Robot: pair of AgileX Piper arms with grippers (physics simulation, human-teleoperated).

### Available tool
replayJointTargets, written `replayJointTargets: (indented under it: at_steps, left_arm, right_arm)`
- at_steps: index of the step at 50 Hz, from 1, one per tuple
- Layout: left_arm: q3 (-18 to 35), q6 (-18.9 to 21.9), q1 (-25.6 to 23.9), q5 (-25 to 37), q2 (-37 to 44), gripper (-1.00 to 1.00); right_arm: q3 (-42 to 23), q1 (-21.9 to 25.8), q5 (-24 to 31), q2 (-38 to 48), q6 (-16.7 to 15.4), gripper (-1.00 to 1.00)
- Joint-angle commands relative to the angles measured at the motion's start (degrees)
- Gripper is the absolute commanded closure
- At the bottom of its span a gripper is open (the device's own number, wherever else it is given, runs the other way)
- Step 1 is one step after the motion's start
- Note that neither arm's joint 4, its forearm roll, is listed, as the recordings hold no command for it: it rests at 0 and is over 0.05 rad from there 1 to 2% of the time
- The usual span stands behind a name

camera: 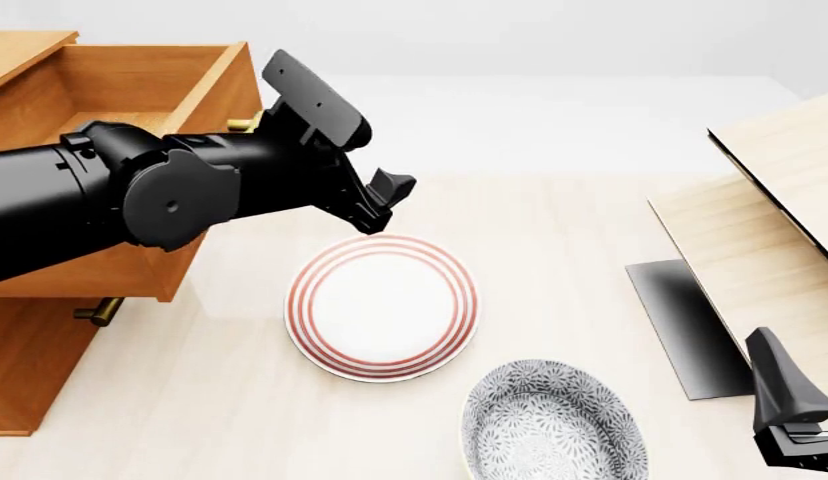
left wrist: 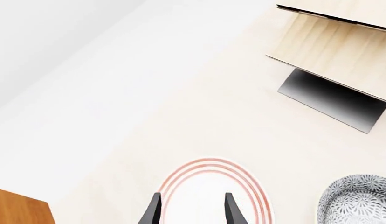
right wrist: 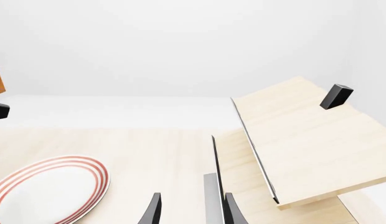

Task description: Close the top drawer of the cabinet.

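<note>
Your left gripper is hovering over the red-ringed plate, fingers apart, gripping nothing. The top drawer is sitting pulled out of the cabinet at far left. Your right gripper is idling near the pale wood furniture, jaws apart.

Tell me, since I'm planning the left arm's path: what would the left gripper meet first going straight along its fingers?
Probably the red-ringed plate: the left gripper points at it with open fingers. Depth is unclear.
</note>
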State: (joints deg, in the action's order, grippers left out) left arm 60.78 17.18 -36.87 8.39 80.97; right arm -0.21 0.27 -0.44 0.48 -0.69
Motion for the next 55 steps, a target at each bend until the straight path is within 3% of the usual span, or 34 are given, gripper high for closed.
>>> replayJointTargets:
  at_steps: [1,8,16,27,55]
  left_arm:
    - [-2.6,0.2,5.3,-0.1,-0.4,-1.0]
    - [-3.0,-0.1,7.3,-0.4,-0.6,-1.0]
    - [-5.8,3.2,11.2,-1.6,-0.7,-1.0]
    - [-8.0,3.9,15.9,-1.6,-1.5,-1.0]
    - [-8.7,2.4,26.2,0.9,-7.7,-1.0]
  right_arm:
    - [0.0,0.0,0.0,0.0,0.0,-1.0]
    - [0.0,0.0,0.0,0.0,0.0,-1.0]
    - [0.0,0.0,0.0,0.0,0.0,-1.0]
    - [0.0,0.0,0.0,0.0,0.0,-1.0]
    - [0.0,0.0,-0.2,0.2,0.0,-1.0]
